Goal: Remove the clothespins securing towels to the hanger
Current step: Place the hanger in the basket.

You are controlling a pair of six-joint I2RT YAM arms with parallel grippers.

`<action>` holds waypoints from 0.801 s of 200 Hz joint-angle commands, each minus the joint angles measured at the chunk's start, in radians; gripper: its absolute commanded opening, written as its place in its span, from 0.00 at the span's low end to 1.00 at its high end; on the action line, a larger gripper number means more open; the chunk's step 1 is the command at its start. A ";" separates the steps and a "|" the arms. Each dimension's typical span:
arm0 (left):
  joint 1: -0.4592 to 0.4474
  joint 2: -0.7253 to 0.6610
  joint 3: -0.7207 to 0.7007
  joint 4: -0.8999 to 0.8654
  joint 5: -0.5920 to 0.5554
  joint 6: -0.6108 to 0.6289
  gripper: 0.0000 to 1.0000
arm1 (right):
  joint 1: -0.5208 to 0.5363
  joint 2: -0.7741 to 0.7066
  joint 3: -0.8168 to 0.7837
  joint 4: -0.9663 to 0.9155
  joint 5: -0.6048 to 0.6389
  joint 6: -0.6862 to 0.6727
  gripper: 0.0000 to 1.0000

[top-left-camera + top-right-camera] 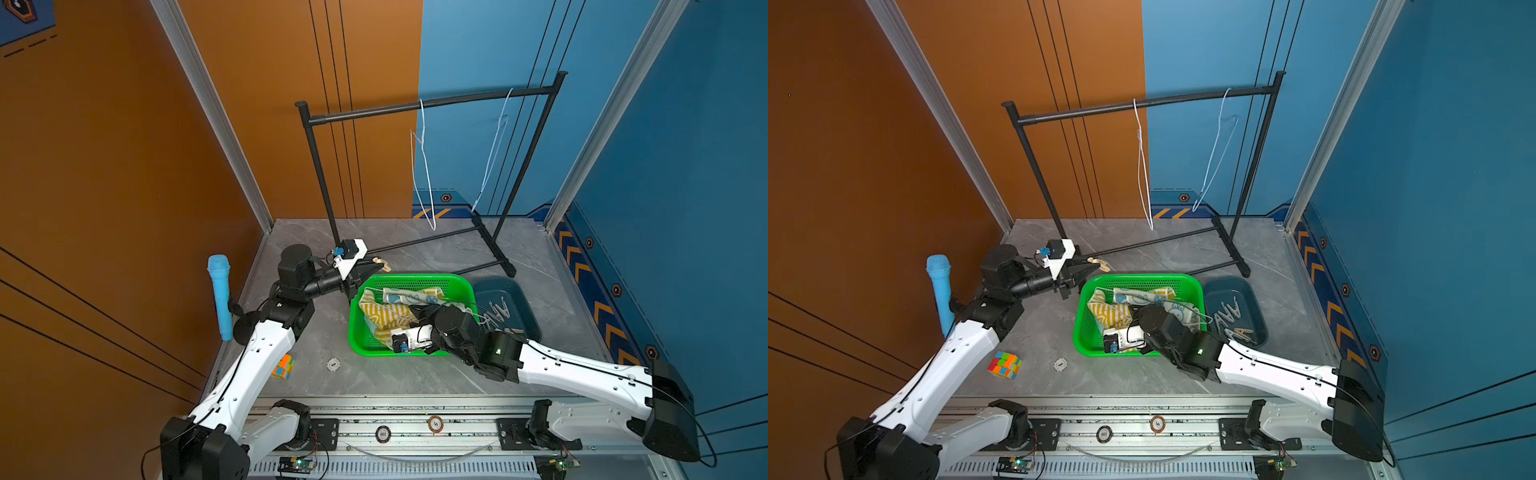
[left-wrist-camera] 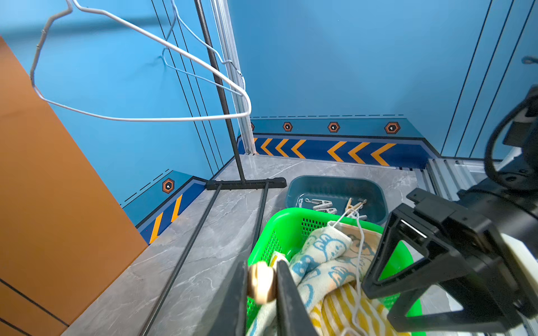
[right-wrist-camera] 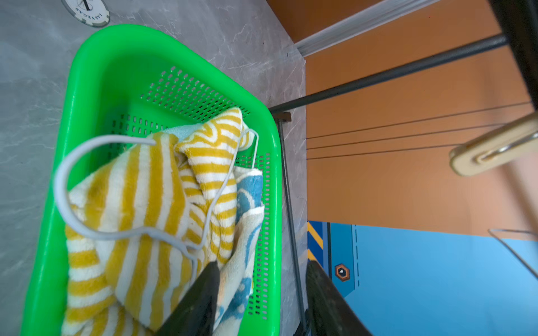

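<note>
Filling a perforated green basket [image 3: 87,58], soft terry towels [image 3: 131,189] lie crumpled.

Grey tbl [image 1: 395,374]: basket [image 1: 411,276], tray [image 1: 498,286], rack [image 1: 494,245], cube [image 1: 284,368], chip [image 1: 333,364].

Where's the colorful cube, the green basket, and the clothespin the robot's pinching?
Puzzle cube [image 1: 1005,362]: in a top view, on its upper face.
Green basket [image 1: 415,276]: in a top view, on its far rim.
Wooden clothespin [image 2: 261,281]: in the left wrist view, on its rounded, pinched end.
</note>
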 commanded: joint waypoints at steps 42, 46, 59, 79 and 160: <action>-0.008 0.092 -0.039 0.191 -0.105 -0.321 0.00 | -0.019 -0.189 0.022 -0.180 0.081 0.219 0.87; -0.008 0.098 -0.046 0.212 -0.105 -0.349 0.00 | -0.026 -0.194 0.023 -0.171 0.072 0.242 0.89; -0.011 0.120 -0.059 0.268 -0.106 -0.446 0.00 | -0.055 -0.205 0.025 -0.119 0.027 0.328 0.93; -0.018 0.160 -0.075 0.343 -0.089 -0.573 0.00 | -0.129 -0.194 0.018 0.000 -0.108 0.485 0.96; -0.021 0.258 -0.077 0.371 -0.030 -0.745 0.00 | -0.210 0.083 0.084 0.327 -0.229 0.646 1.00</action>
